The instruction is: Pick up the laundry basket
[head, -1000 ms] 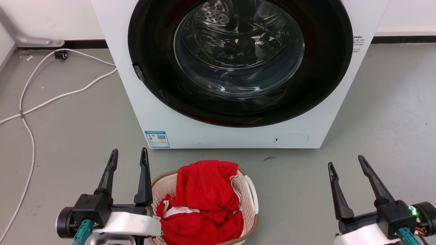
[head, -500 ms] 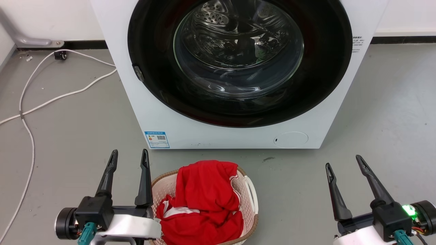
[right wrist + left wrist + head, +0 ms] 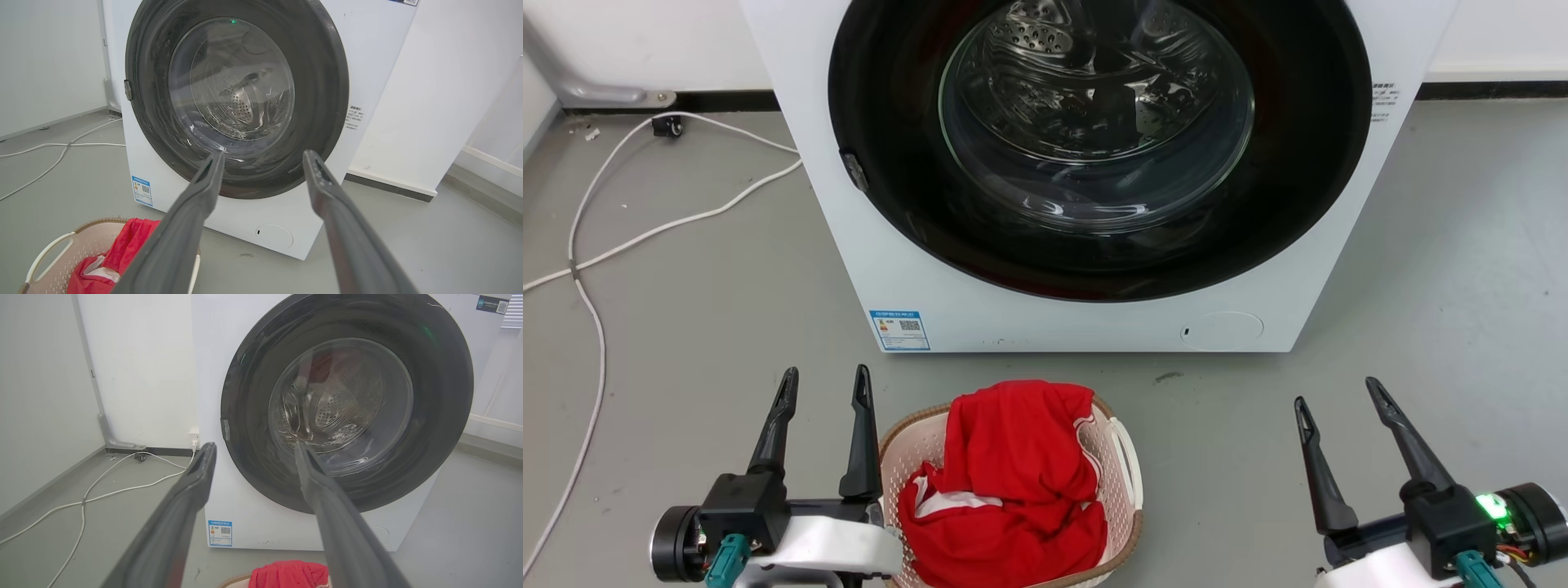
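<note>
**Inspector:** Report the scene, left to right.

**Operator:** A cable (image 3: 588, 245) lies loose on the floor (image 3: 686, 327) at far left, well apart from the work. My left gripper (image 3: 825, 371) is released, with its fingers spread and nothing between them, just beside the basket (image 3: 915, 457). The basket sits on the floor in front of the washer (image 3: 1013, 322), between my two grippers and much nearer the left one. A red garment (image 3: 1013, 457) is heaped inside and rises above the rim (image 3: 907, 423). My right gripper (image 3: 1335, 392) is also released and empty, well apart to the right.

**Inspector:** How will it handle?

**Operator:** I judge it a light load: one soft garment in thin plastic. The perforated walls will likely flex if pinched, and the rim looks stiffer. I would take hold at the white handle (image 3: 1131, 464) on the right side, which is bare. My forearm (image 3: 833, 543) partly hides the left side. The risk is that a one-sided lift may tilt the basket and let the garment slide out.
</note>
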